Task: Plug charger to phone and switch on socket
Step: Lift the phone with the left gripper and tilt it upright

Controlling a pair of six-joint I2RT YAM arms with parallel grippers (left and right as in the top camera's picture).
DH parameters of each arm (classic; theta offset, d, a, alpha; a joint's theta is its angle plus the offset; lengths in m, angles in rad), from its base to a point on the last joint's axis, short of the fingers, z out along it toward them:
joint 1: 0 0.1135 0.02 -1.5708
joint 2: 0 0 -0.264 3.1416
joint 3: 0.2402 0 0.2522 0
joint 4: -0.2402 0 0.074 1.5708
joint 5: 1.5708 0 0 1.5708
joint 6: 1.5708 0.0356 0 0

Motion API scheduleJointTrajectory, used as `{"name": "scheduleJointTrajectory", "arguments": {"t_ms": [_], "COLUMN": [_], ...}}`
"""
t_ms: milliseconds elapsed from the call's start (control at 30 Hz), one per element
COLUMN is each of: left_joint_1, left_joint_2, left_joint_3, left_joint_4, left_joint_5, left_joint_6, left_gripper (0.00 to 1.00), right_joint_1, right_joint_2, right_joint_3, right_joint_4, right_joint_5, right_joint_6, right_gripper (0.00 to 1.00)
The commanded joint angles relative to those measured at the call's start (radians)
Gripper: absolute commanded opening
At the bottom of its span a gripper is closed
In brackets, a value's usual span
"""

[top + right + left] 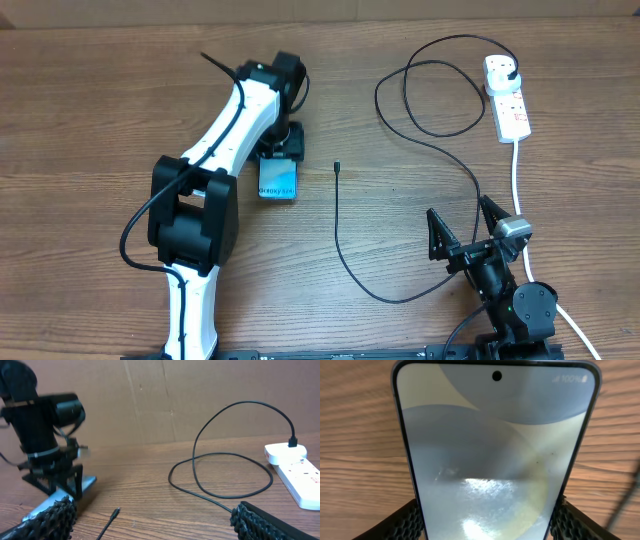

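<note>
Wood-grain table w/ a cardboard wall behind it, two arms working over the top.

L gripper sits centre-left, shut tight on the phone. From the left wrist cam its black ribbed fingers press both long edges of the handset, one each side. Screen is lit, pale blue-grey, facing up. Punch-hole camera is at the far short edge, batt. readout in the corner next to it. The phone is raised a bit off the wood.

Just right of the phone, apart from it and not touching, lies the connector tip of the charger. Its thin black cable runs toward the near edge, bends right, climbs back past the R arm, then makes a couple of loose loops at far right. It ends at the black plug, which sits in the far end of the socket. That's a white strip w/ red markings, far right of the table. A thick white lead leaves its near end and runs down the right side.

R gripper is near-right, jaws spread wide w/ nothing btwn them, well apart from phone and tip. The white lead passes just beside it.
</note>
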Motion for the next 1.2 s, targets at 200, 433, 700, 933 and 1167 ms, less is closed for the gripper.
{"name": "scheduleJointTrajectory", "arguments": {"t_ms": [200, 433, 700, 933, 1167], "left_joint_1": [0.015, 0.025, 0.027, 0.028, 0.083], "left_joint_2": [0.003, 0.003, 0.003, 0.003, 0.003], "left_joint_3": [0.307, 0.331, 0.331, 0.331, 0.331], "left_joint_4": [-0.193, -0.255, -0.378, -0.422, -0.422], "left_joint_5": [0.065, 0.283, 0.442, 0.648, 0.994], "left_joint_6": [-0.123, -0.126, -0.213, -0.239, -0.303], "left_gripper": [0.04, 0.04, 0.04, 0.04, 0.04], "right_joint_1": [0.004, 0.004, 0.004, 0.004, 0.004], "right_joint_2": [-0.01, -0.01, -0.01, -0.01, -0.01], "right_joint_3": [-0.011, -0.011, -0.011, -0.011, -0.011], "right_joint_4": [0.004, 0.004, 0.004, 0.004, 0.004], "right_joint_5": [0.0, 0.0, 0.0, 0.0, 0.0], "right_joint_6": [0.002, 0.002, 0.002, 0.002, 0.002], "right_gripper": [1.0, 1.0, 1.0, 1.0, 1.0]}}
